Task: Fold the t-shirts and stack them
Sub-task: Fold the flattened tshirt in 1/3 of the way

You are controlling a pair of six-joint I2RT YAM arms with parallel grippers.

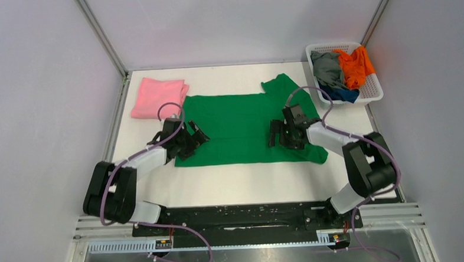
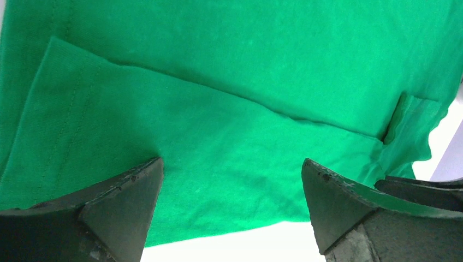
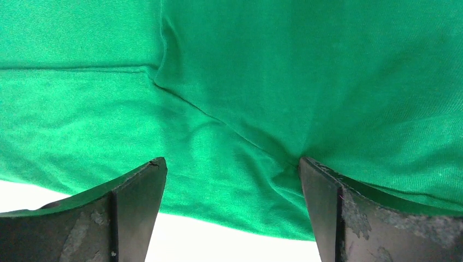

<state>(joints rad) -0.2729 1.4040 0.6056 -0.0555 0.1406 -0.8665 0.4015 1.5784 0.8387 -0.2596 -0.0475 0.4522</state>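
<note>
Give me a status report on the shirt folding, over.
Both open: left claw, right claw, low over green t-shirt. It lies partly folded; pink t-shirt folded, far left. Nothing blocking.

I am viewing robot lab cell: grey wall panels and aluminium frame posts enclosing white table, black mounting rail edging it.

top: overhead, far | wrists: close, seemingly downward | shared: green t-shirt

Left arm and right arm: black joint housings, white link sections. A purple cable loops along each. Gripper fingers: black, wedge-shaped, scuffed.
</note>
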